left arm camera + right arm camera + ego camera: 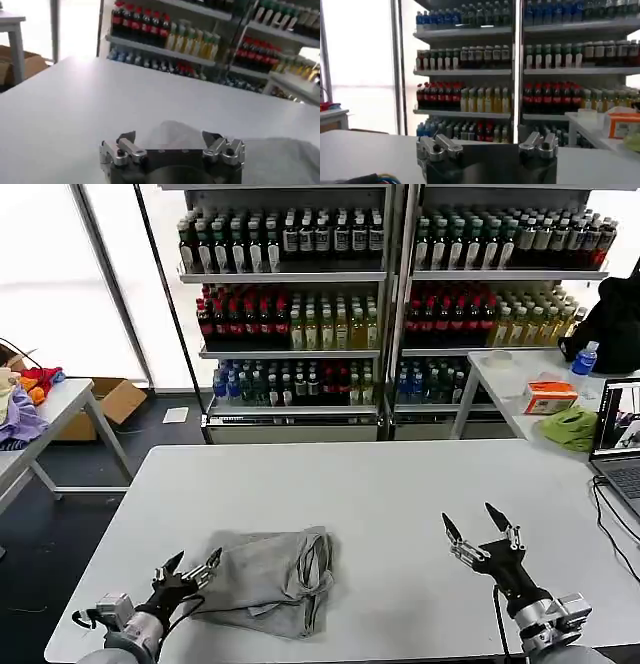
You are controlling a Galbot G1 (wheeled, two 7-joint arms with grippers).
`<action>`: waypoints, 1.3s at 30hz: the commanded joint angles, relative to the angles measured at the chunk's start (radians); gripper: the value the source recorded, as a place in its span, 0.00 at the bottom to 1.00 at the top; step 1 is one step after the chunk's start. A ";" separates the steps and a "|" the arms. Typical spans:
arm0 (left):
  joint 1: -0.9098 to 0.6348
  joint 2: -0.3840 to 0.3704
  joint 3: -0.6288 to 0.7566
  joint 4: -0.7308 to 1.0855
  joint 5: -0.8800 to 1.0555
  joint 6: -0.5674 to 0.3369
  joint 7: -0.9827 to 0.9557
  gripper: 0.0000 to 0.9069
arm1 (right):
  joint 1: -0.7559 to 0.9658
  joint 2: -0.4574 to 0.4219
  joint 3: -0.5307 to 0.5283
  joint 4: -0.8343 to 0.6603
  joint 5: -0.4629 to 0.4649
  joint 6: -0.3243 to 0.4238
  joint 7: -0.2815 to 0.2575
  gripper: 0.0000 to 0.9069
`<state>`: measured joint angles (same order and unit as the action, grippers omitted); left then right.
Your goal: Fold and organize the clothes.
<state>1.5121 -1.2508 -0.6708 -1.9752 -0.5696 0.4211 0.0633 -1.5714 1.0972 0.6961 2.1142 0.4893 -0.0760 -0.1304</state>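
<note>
A white table [400, 484] fills the lower half of the head view, with shelves of bottled drinks [390, 304] across the top of the frame. A single light grey shirt [268, 579] lies on the table in the lower left of centre, already doubled into a rough, slightly rumpled bundle. Its long axis runs on a slant, from the lower left of the frame up toward the centre; its right side is bunched and rumpled, and the looser layers trail down toward the bottom edge. Which end is the collar cannot be told. The left gripper [190, 568] sits low at the bottom left, just beside or touching the shirt's left edge, fingers spread apart and holding nothing; in the left wrist view the left gripper [172, 142] has the grey cloth [280, 157] lying just past its fingertips. The right gripper [478, 529] hovers above bare table in the lower right, well apart from the shirt, its fingers also spread wide and empty. The work seems to be partway through folding, between one fold and the next. The likely next move calls for the left gripper to close on the near edge of the shirt, while the right one would have to travel leftward across the table to help flatten or turn the bundle.
</note>
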 commanded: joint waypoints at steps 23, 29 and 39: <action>0.002 -0.065 0.086 0.035 -0.143 0.028 -0.011 0.00 | -0.007 0.013 0.019 0.010 0.008 0.002 -0.005 1.00; -0.008 -0.075 0.085 0.032 -0.169 0.006 -0.039 0.00 | 0.000 0.017 0.014 0.008 0.006 0.001 -0.005 1.00; -0.003 -0.032 -0.136 -0.080 -0.236 0.035 -0.054 0.01 | 0.008 0.019 0.019 0.000 0.007 0.000 -0.004 1.00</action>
<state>1.5012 -1.3187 -0.6232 -1.9672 -0.7519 0.4468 0.0161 -1.5665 1.1146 0.7134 2.1158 0.4949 -0.0756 -0.1344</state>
